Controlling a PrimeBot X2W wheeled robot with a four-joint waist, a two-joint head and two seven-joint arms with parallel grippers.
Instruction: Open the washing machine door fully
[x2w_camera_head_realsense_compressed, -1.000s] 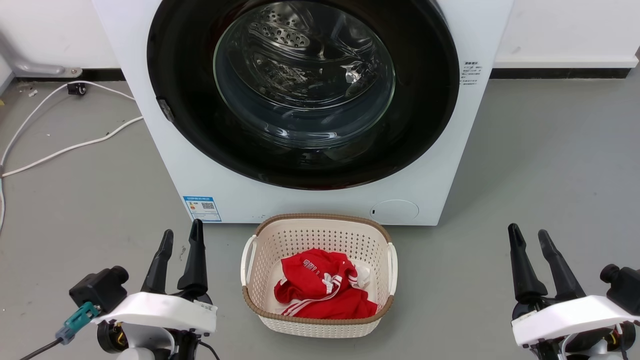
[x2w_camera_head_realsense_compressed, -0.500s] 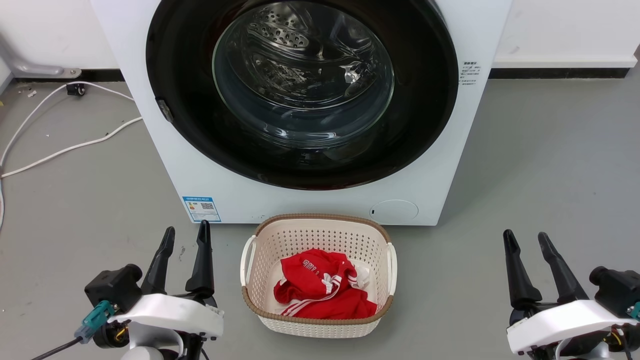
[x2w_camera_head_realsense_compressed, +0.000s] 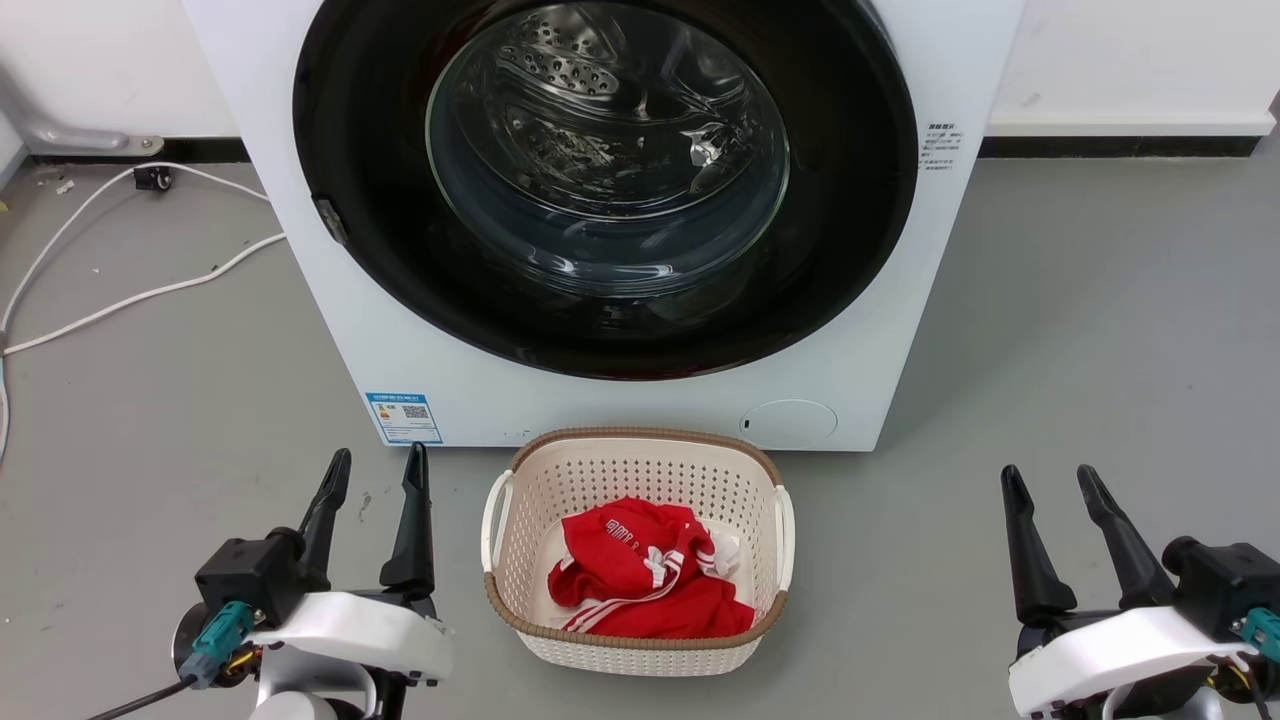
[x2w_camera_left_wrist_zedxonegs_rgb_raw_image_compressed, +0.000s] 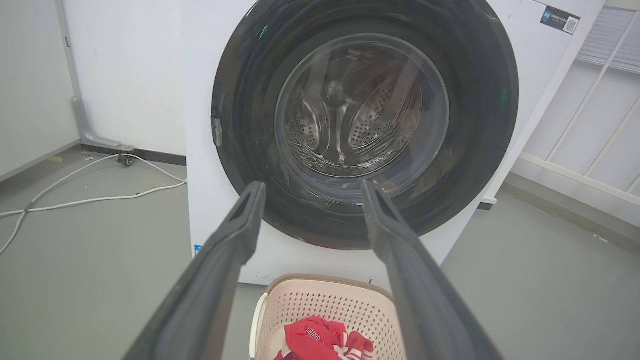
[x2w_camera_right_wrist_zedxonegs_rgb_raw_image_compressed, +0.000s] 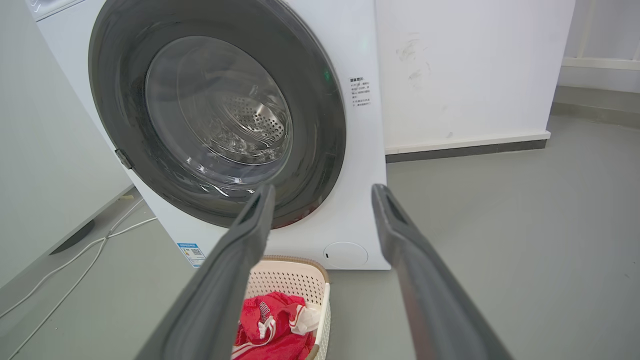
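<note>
Head view, from the left: two white cables (x2w_camera_head_realsense_compressed: 130, 290) trail over the grey floor (x2w_camera_head_realsense_compressed: 1100, 350) at the far left. Nearer, at lower left, the left gripper (x2w_camera_head_realsense_compressed: 378, 455) hovers with its two dark fingers parted by a moderate gap, nothing between them, pointing toward the machine and well apart from it.

In the middle stands one white washing machine (x2w_camera_head_realsense_compressed: 400, 350). The washing machine door (x2w_camera_head_realsense_compressed: 850, 200), a single glossy black ring nearly as wide as the front, stands slightly ajar, its one bulging glass window (x2w_camera_head_realsense_compressed: 610, 150) showing the steel drum behind. One small metal fitting (x2w_camera_head_realsense_compressed: 330, 220) sits on the door's left edge; I judge it the hinge side, so the free edge would be on the right, though no handle can be made out.

Near the machine's foot rests one pale perforated basket (x2w_camera_head_realsense_compressed: 640, 435) holding one red garment (x2w_camera_head_realsense_compressed: 640, 575) with white stripes.

At lower right the right gripper (x2w_camera_head_realsense_compressed: 1049, 475) matches the other: fingers spread moderately, empty, far from the door.

As for progress, nothing of the task is done. The door is only slightly ajar and neither gripper touches it. All remains: reach the free edge and swing it wide. The basket stands just in front, so a swinging door or low arm might brush it.
</note>
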